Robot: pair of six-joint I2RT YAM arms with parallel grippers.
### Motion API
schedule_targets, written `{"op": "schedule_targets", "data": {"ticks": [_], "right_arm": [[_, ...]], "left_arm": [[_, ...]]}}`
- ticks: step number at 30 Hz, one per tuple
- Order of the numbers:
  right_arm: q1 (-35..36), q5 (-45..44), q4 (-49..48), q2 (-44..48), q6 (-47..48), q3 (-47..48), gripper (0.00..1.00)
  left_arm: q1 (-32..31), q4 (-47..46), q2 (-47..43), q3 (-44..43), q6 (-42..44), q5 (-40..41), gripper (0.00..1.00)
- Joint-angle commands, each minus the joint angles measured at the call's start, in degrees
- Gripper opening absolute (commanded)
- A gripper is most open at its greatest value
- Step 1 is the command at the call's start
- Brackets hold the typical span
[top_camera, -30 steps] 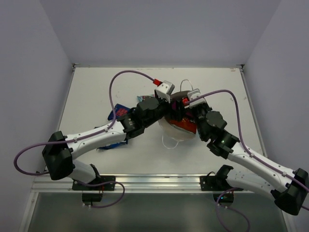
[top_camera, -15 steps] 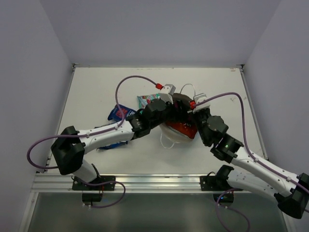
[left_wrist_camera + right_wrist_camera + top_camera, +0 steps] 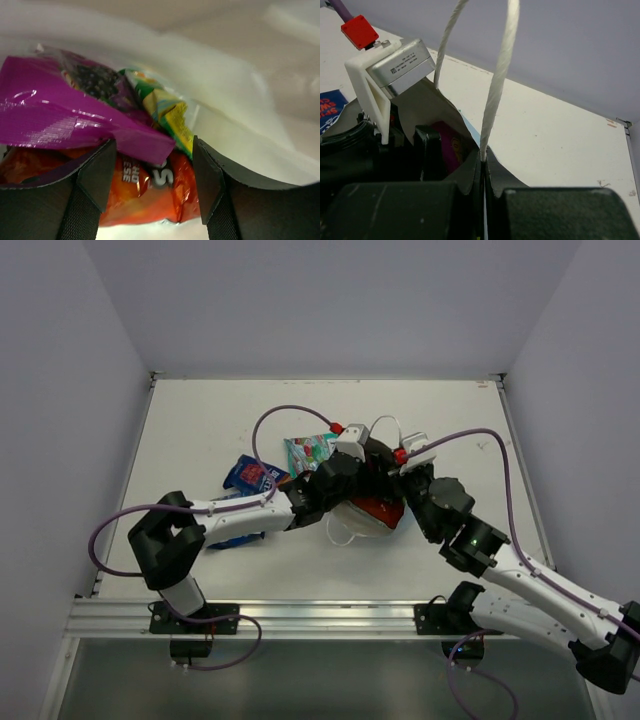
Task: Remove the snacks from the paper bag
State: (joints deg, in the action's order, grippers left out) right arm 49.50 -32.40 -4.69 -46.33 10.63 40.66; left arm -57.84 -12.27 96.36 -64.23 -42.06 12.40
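Your left gripper (image 3: 152, 150) gapes inside the paper bag (image 3: 435, 100), orange-red packet (image 3: 140, 195) at six o'clock; right gripper (image 3: 484, 170) pinches its rim.

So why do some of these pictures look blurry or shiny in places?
Left wrist view: the white wall of the paper bag is blurred, and glare streaks the magenta packet. Right wrist view: the right claw, up close, looks soft. Top external view: even light, sharp.
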Motion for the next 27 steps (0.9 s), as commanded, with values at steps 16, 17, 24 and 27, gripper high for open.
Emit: {"op": "schedule_targets", "data": {"ticks": [16,17,24,27], "right_arm": [[0.4,4.4,1.0,2.5,-3.8,4.6,0.00],[0.4,4.4,0.9,2.6,-3.8,4.7,0.00],[0.4,3.9,0.4,2.4,-3.5,4.2,0.00],[0.4,4.1,0.1,2.2,-3.6,4.2,0.00]], "left_arm": [[-0.1,-10.2,2.9,-3.3,-0.9,4.7,0.59],[-0.1,-9.2,3.1,-3.4,-1.4,4.6,0.59],[-0.2,-5.3,5.8,-4.2,-3.3,2.1,0.59],[-0.3,-5.3,6.9,-4.9,-3.5,0.9,0.57]]}}
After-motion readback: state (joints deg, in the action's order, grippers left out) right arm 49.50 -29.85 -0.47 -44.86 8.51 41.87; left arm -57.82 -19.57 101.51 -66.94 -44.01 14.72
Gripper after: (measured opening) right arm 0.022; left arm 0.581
